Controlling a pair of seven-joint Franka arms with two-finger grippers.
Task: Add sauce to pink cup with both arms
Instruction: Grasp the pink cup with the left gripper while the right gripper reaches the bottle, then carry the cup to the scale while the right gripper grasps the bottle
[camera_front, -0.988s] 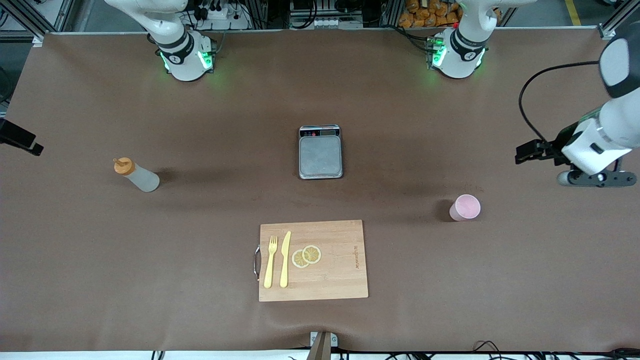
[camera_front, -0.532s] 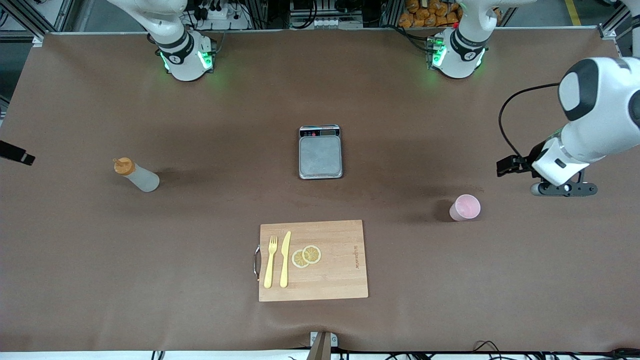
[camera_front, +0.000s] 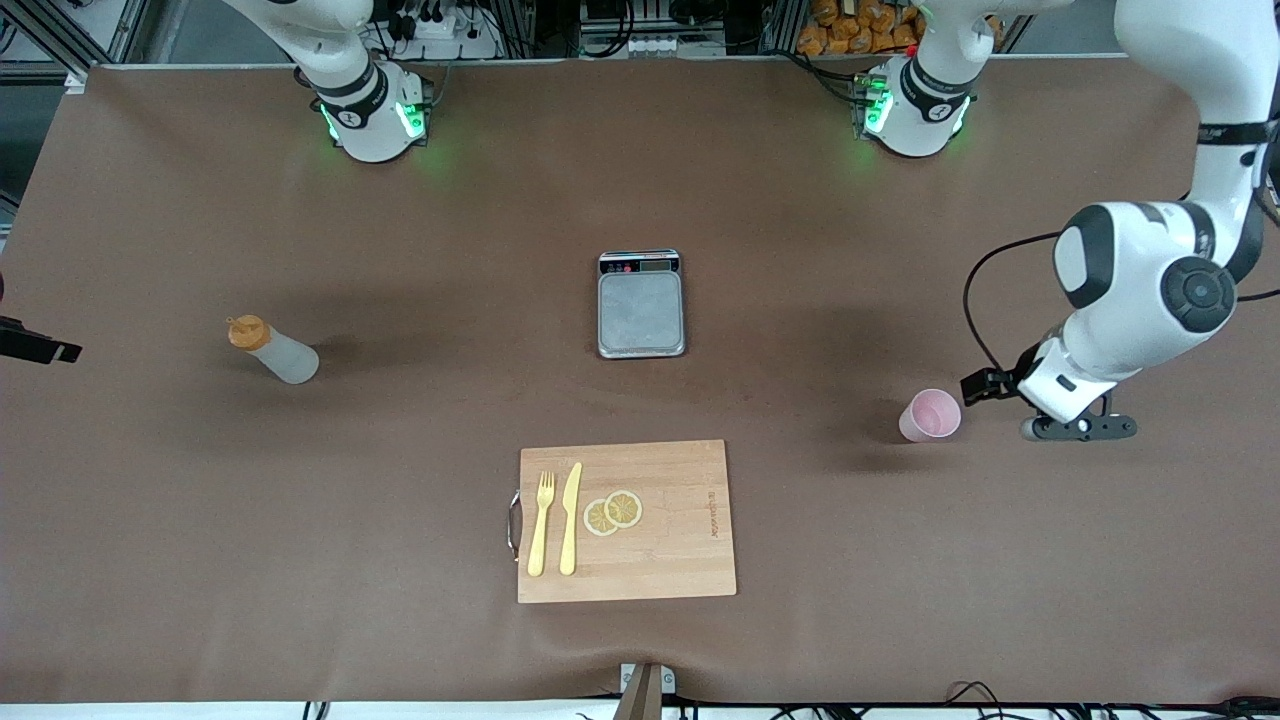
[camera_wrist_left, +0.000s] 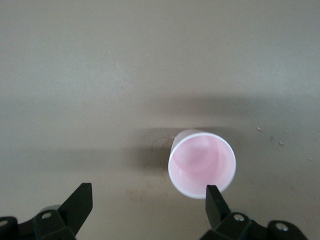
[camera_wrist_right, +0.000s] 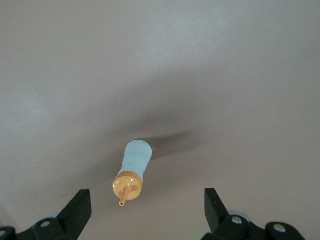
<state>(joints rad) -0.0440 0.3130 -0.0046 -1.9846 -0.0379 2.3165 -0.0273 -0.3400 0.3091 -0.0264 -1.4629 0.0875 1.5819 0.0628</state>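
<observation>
Beside open left gripper (camera_wrist_left: 148, 202): pink cup (camera_wrist_left: 202, 163), touching neither finger.

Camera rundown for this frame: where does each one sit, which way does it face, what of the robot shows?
Front view: high across the table, facing both bases; left gripper beside the pink cup, sauce bottle toward the right arm's end.
Left wrist view: looks down past its open fingers into the pink cup.
Right wrist view: looks down past its open fingers at the upright sauce bottle.
Shared: front and left wrist both show the cup; front and right wrist, the bottle.
</observation>
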